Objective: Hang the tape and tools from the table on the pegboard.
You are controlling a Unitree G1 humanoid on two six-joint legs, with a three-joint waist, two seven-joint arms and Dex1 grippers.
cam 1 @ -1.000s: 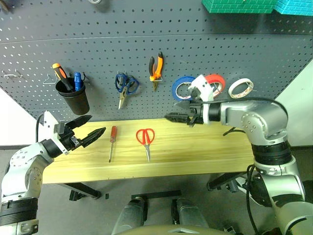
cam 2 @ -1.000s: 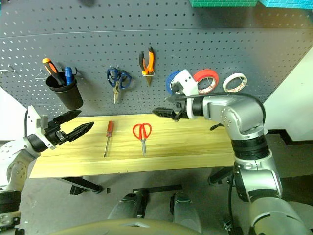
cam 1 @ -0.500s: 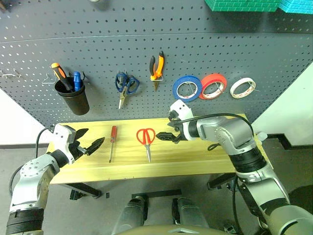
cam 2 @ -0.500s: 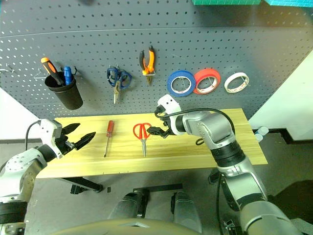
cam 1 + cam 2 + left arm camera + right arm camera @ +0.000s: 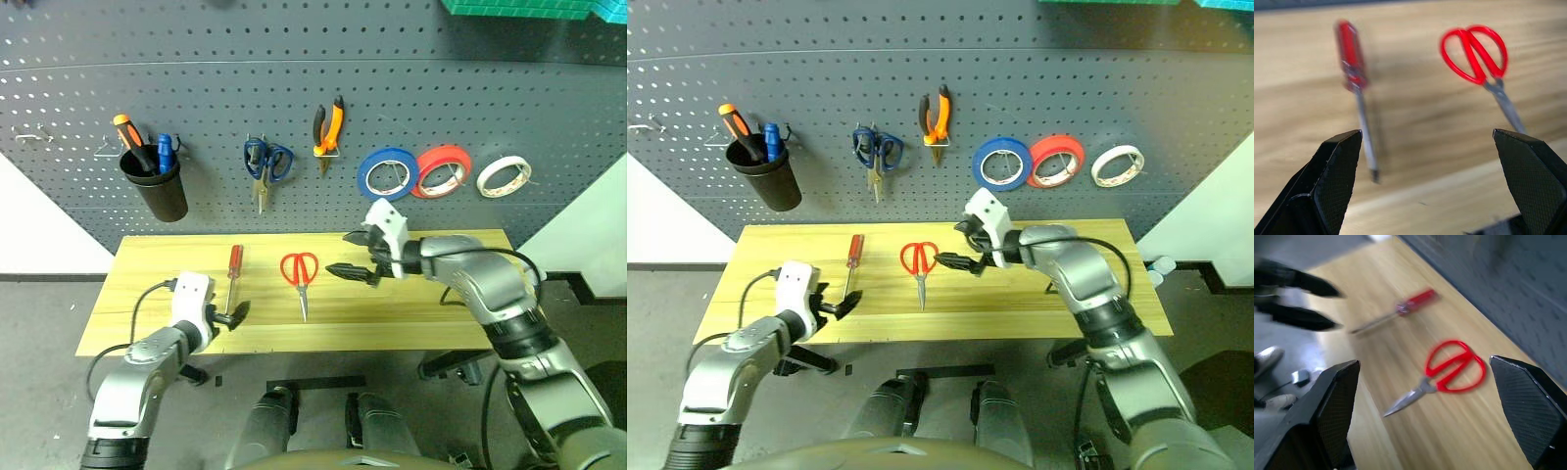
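Note:
On the pale wood table (image 5: 441, 318) lie the red-handled scissors (image 5: 301, 271) and, to their left, the slim red screwdriver (image 5: 233, 270). The pliers (image 5: 330, 130) and the whitish tape (image 5: 504, 176) hang on the dark pegboard (image 5: 460, 93). My left gripper (image 5: 233, 315) is open at the table's front edge, just in front of the screwdriver's tip. In the left wrist view both the screwdriver (image 5: 1354, 73) and the scissors (image 5: 1479, 54) lie ahead of its spread fingers. My right gripper (image 5: 341, 253) is open, hovering just right of the scissors and pointing at them; nothing is held.
A black cup (image 5: 162, 196) with two screwdrivers hangs at the board's left, with blue-handled scissors (image 5: 265, 166) to its right. A blue roll (image 5: 389, 173) and a red-orange roll (image 5: 443, 170) hang beside the whitish tape. Green bins (image 5: 519, 8) sit above. Bare hooks (image 5: 34, 137) at far left.
My right gripper came down from the tape rolls on the board to hover above the table beside the scissors. My left gripper sank and moved in to the table's front edge. Both stayed open.

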